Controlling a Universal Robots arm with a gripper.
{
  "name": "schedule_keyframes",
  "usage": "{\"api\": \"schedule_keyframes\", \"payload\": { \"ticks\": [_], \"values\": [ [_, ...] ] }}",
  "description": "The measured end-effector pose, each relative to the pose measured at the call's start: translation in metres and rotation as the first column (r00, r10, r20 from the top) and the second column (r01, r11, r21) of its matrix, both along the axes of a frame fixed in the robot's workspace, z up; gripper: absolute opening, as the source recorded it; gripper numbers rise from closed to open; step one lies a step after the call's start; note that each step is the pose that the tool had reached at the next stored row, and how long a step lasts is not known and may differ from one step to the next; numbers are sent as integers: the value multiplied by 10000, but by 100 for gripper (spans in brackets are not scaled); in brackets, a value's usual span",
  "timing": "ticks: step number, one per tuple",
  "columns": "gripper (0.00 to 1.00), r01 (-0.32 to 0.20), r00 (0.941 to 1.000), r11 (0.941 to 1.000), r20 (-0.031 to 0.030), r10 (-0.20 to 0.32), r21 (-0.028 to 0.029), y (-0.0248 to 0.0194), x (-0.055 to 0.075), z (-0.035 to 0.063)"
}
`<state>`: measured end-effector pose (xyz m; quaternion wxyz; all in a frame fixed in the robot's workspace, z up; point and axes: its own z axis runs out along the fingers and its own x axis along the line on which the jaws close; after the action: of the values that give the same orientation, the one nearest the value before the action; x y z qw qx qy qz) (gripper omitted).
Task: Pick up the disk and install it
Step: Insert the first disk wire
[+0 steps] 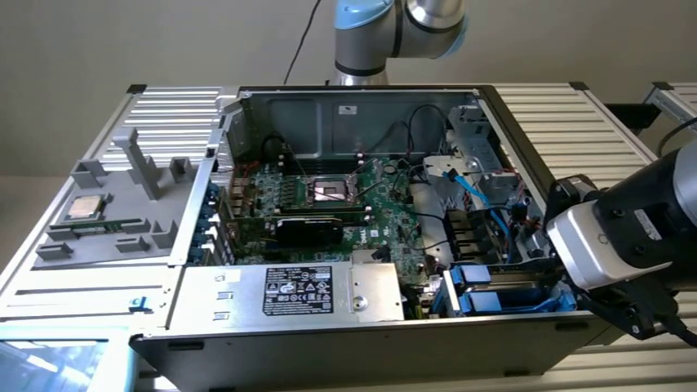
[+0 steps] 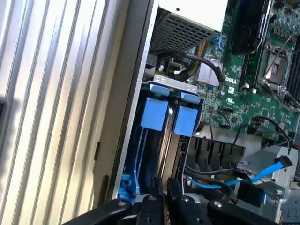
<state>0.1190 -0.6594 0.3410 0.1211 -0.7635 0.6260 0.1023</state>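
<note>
I see an open computer case (image 1: 360, 106) on a ribbed metal table (image 1: 556, 122). Inside it, a power supply box (image 1: 299, 290) sits at six o'clock of the green motherboard (image 1: 381, 204), and a blue cable (image 1: 468, 192) at three. A grey tray (image 1: 120, 237) carrying a small chip (image 1: 85, 208) lies at the case's nine o'clock.

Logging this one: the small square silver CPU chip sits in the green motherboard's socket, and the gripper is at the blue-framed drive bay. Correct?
No: the exterior view shows the small square silver CPU chip lying on the grey plastic tray beside the case, not in the socket. The gripper is at the blue-framed drive bay.
</note>
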Motion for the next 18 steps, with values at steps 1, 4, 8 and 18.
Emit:
{"api": "schedule_keyframes", "payload": {
  "ticks": [1, 4, 8, 18],
  "values": [
    [17, -1, 10000, 10000, 0, 1, -15, 1, -8, 32],
    [17, 1, 10000, 10000, 0, -1, -83, 12, -47, 99],
    [17, 0, 10000, 9994, 7, 1, -357, 42, -103, 114],
    [17, 11, 9999, 9944, 148, 5, -1055, 221, -177, 127]
  ]
}}
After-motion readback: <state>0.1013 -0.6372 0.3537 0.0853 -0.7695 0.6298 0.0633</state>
